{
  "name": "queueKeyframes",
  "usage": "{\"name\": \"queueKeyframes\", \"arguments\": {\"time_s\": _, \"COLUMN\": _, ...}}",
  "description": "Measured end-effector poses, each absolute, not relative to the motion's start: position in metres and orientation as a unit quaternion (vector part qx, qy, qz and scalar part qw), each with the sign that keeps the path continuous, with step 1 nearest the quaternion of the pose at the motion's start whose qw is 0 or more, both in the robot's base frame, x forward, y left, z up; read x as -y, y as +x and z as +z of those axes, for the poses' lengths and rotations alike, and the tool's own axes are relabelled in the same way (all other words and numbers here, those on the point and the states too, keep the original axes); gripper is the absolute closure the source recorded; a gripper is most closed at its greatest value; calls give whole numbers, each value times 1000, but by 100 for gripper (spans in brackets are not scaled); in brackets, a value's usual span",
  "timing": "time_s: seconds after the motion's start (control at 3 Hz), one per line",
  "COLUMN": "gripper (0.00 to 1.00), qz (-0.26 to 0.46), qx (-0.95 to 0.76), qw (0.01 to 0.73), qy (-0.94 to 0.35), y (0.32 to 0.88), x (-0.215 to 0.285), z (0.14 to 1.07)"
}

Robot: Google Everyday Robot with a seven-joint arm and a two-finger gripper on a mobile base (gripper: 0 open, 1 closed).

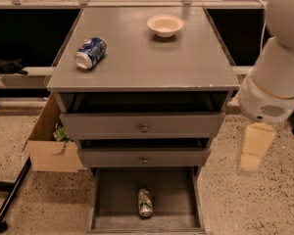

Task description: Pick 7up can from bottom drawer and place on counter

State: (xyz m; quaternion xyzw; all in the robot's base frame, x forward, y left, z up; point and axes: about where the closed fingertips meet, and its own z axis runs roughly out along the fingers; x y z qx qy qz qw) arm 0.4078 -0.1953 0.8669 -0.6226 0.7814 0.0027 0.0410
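7up can (145, 202) in bottom drawer (116, 195), well left of gripper (249, 166) fingers

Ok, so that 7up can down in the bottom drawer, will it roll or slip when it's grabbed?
The 7up can lies on its side on the flat floor of the bottom drawer, so a nudge would probably roll it sideways. Its smooth metal skin may slip in a grasp. The gripper hangs right of the cabinet, higher up.
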Motion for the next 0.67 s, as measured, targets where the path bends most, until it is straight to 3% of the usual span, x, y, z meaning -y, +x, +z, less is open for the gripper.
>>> {"name": "queueKeyframes", "arguments": {"time_s": 0.67, "gripper": 0, "qz": 49, "qx": -751, "qw": -58, "qy": -655, "y": 455, "x": 150, "z": 778}}
